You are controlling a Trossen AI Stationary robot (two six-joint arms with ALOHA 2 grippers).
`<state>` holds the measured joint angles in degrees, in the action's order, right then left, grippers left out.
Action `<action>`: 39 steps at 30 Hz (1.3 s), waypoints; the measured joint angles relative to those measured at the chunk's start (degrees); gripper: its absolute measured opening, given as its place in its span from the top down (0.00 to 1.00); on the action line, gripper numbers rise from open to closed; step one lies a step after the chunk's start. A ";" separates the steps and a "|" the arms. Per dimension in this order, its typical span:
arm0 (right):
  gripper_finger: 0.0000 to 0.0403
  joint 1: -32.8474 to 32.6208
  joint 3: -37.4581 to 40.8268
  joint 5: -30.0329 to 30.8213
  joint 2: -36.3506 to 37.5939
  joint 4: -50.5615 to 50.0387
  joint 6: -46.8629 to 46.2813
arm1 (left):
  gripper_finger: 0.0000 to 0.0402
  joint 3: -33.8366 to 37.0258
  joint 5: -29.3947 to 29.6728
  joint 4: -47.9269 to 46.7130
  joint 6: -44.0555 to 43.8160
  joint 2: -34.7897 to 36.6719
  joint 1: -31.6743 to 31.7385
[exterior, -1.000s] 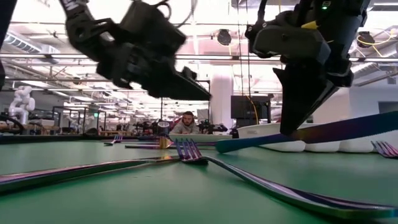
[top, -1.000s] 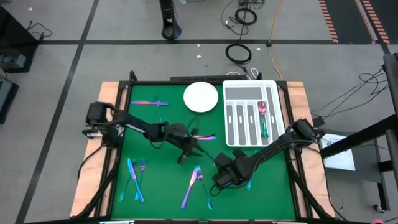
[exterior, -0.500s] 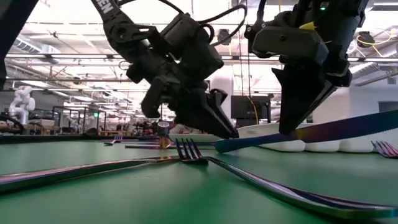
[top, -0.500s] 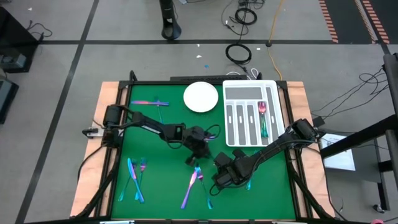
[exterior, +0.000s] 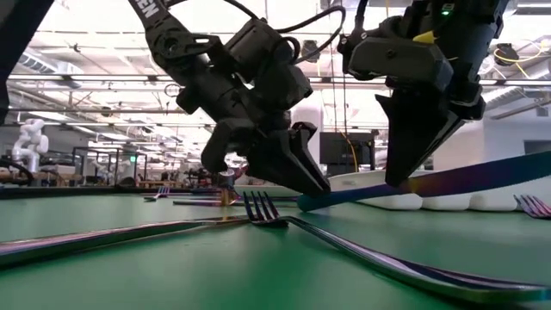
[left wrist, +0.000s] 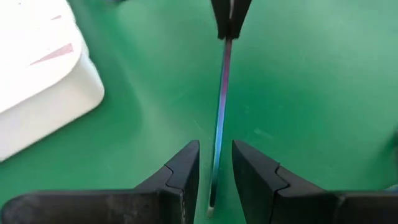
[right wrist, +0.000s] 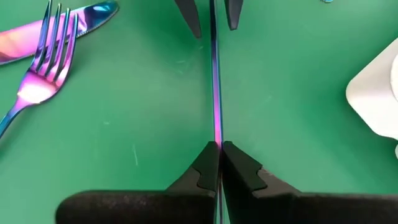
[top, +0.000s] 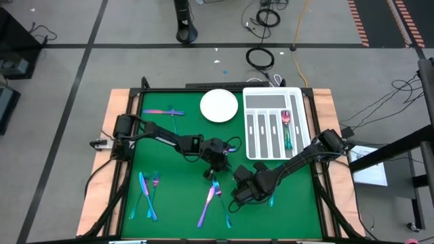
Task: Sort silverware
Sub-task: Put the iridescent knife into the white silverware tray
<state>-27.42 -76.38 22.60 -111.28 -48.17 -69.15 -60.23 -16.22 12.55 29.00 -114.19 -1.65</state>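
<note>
My right gripper [top: 241,181] is shut on a slim iridescent knife [exterior: 482,176] near the table's middle. The knife shows edge-on as a thin purple line in the right wrist view [right wrist: 216,93]. My left gripper [left wrist: 216,171] is open. Its two fingers stand on either side of the knife's free end [left wrist: 219,149], with a gap on both sides. In the low view the left gripper [exterior: 306,181] points down at that low teal end [exterior: 314,202]. More silverware [top: 210,198] lies flat on the green mat. My right gripper pinches the knife between its two fingers, partway along its length [right wrist: 216,138]. The fingers [exterior: 403,168] come from above, pointing down, and lie across it. The knife is lifted and tilted, with the end toward my left gripper lower and the other end [exterior: 538,164] higher.
A white slotted tray [top: 266,102] at the far right holds two pieces [top: 287,130]. A white plate [top: 219,106] sits beside it. Forks and knives lie at the far left [top: 169,112], near left [top: 146,193] and behind my left gripper [top: 229,146].
My left gripper has moved toward the table's right and down toward my right gripper. Its fingers now straddle the free end of the held knife. My right gripper and the knife have kept still.
</note>
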 joint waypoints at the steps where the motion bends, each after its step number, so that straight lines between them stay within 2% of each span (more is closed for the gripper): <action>1: 1.00 0.09 0.00 0.01 0.00 0.06 0.01 | 0.76 0.01 0.09 -0.10 0.00 -0.06 0.01; 8: 1.00 0.37 0.00 -0.05 0.02 0.18 -0.01 | 0.77 0.00 1.50 -0.88 -0.04 -0.06 0.15; 19: 1.00 0.48 -0.02 0.04 0.09 -0.47 -0.33 | 0.97 -0.04 2.84 -0.89 0.52 -1.77 0.13; 24: 0.99 0.48 -0.02 0.36 0.09 -1.19 -0.43 | 0.97 -0.04 2.86 -0.89 0.00 -1.77 0.15; 28: 0.93 0.69 -0.02 0.34 0.09 -1.70 -0.39 | 0.97 -0.04 2.99 -0.87 -1.28 -1.77 0.17; 39: 0.67 2.88 -0.04 -1.74 -0.74 -0.34 4.15 | 0.97 -0.04 2.77 -0.89 -1.89 -1.77 0.35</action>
<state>-24.54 -76.42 20.86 -112.02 -48.51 -65.00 -60.27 -13.46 11.66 27.11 -115.96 -1.30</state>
